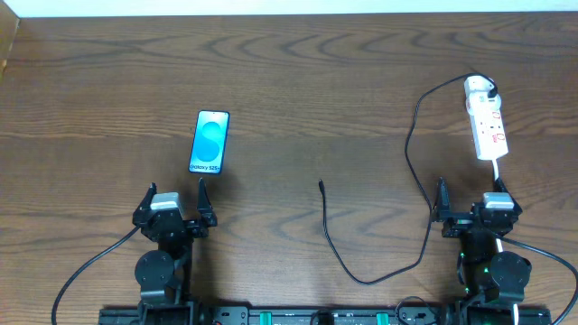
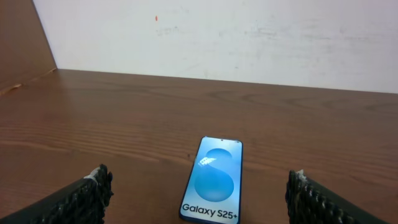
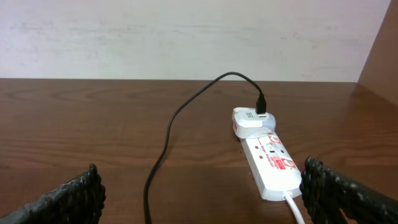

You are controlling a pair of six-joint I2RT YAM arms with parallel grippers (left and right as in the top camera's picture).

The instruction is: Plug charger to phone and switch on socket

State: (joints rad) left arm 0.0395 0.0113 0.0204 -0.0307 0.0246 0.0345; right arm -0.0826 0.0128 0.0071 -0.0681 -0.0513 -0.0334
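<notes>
Left pincer (image 1: 175,188) and right pincer (image 1: 470,187) gape released over the tabletop (image 1: 298,81), while the light, limp charger (image 3: 168,134) trails from socket (image 1: 486,122) toward phone (image 1: 209,142), best pinched just behind its stiff plug tip (image 1: 322,186).

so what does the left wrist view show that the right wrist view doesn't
Only the left wrist view: the phone, lying flat with its blue screen lit and reading Galaxy S25+, ahead of the open left gripper.

Only the right wrist view: the white power strip with red switch marks, a white charger plug seated at its far end, and the black cable arcing off that plug towards the camera, ahead of the open right gripper.

Both: the brown wooden table and the white wall behind it.
</notes>
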